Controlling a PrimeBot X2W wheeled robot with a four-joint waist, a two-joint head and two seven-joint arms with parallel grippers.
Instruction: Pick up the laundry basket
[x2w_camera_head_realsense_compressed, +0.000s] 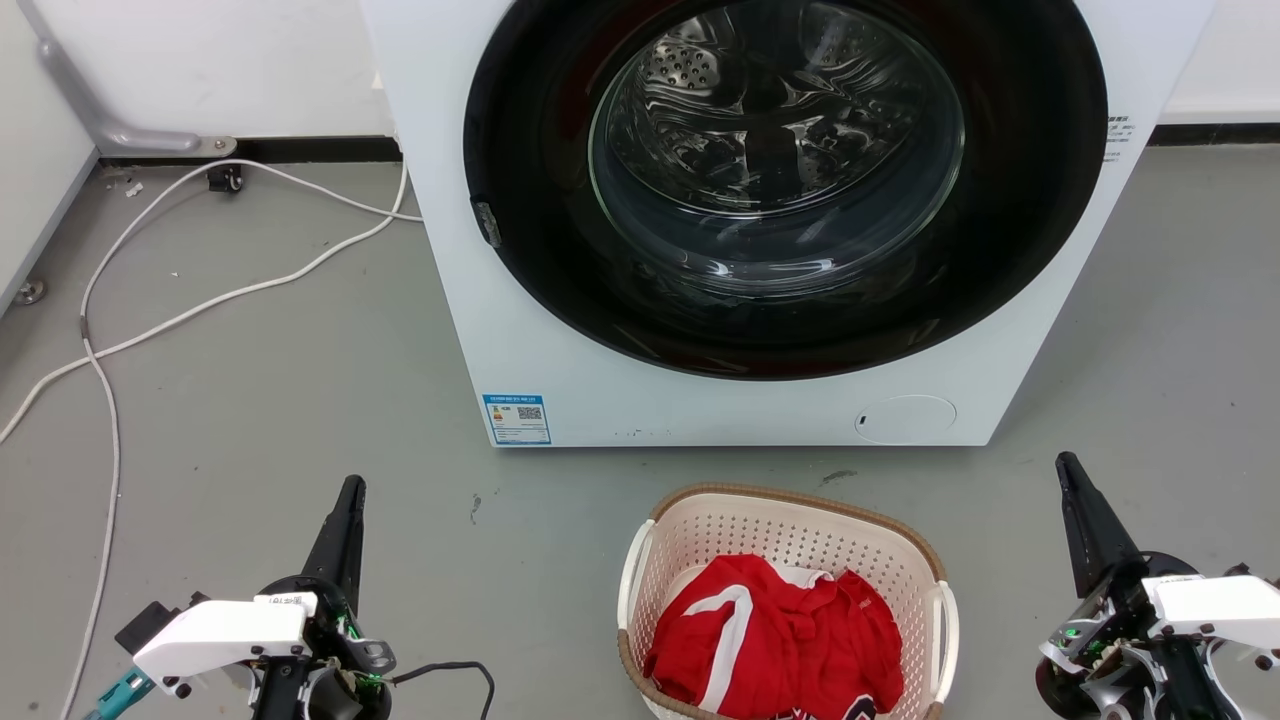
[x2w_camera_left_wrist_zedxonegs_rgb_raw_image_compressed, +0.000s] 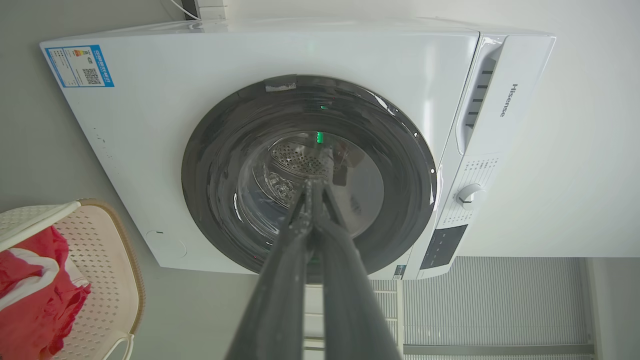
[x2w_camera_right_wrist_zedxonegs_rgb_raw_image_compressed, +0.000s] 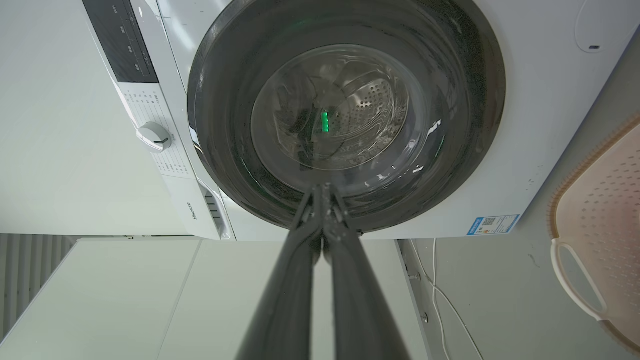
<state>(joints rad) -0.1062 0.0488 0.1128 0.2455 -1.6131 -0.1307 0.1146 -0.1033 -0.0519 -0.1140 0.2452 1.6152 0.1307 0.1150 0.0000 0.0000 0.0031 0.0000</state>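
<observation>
**Head view.** The laundry basket (x2w_camera_head_realsense_compressed: 790, 535) stands on the grey floor (x2w_camera_head_realsense_compressed: 300, 420) at 6 o'clock of the frame. It is just in front of the washing machine (x2w_camera_head_realsense_compressed: 560, 350), which occupies 12 o'clock. A red garment (x2w_camera_head_realsense_compressed: 780, 640) lies heaped inside the basket. The left tool (x2w_camera_head_realsense_compressed: 351, 487) sits at 9 o'clock of the basket and the right tool (x2w_camera_head_realsense_compressed: 1067, 465) at 3 o'clock. Both are well apart from the basket, with fingers pointing to 12 o'clock. Each tool is narrow, its fingers pressed together, and holds nothing. Judgement: the 2 arms flank the basket because its 2 white side handles (x2w_camera_head_realsense_compressed: 945, 640) face outward, 1 toward each arm. This reads as the stance for a 2-armed lift, with no contact made yet. A white cable (x2w_camera_head_realsense_compressed: 200, 310) trails on the floor at 10 o'clock, away from the basket.

**Left wrist view.** The left tool (x2w_camera_left_wrist_zedxonegs_rgb_raw_image_compressed: 312, 186) is narrow, with its tips meeting, and it aims at the washing machine (x2w_camera_left_wrist_zedxonegs_rgb_raw_image_compressed: 200, 75) rather than at the load. The laundry basket (x2w_camera_left_wrist_zedxonegs_rgb_raw_image_compressed: 107, 260) lies at 8 o'clock of the frame, with the red garment (x2w_camera_left_wrist_zedxonegs_rgb_raw_image_compressed: 30, 300) inside it.

**Right wrist view.** The right tool (x2w_camera_right_wrist_zedxonegs_rgb_raw_image_compressed: 324, 189) is likewise narrow and empty, and it points at the washing machine (x2w_camera_right_wrist_zedxonegs_rgb_raw_image_compressed: 540, 125). The laundry basket (x2w_camera_right_wrist_zedxonegs_rgb_raw_image_compressed: 610, 200) shows at 3 o'clock, with a handle loop (x2w_camera_right_wrist_zedxonegs_rgb_raw_image_compressed: 570, 280) at 4 o'clock.

**Assessment.** The approach is not yet begun. Each tool would need to open and then swing inward and down to its handle. An uneven rise of the 2 arms could tip the basket.
</observation>
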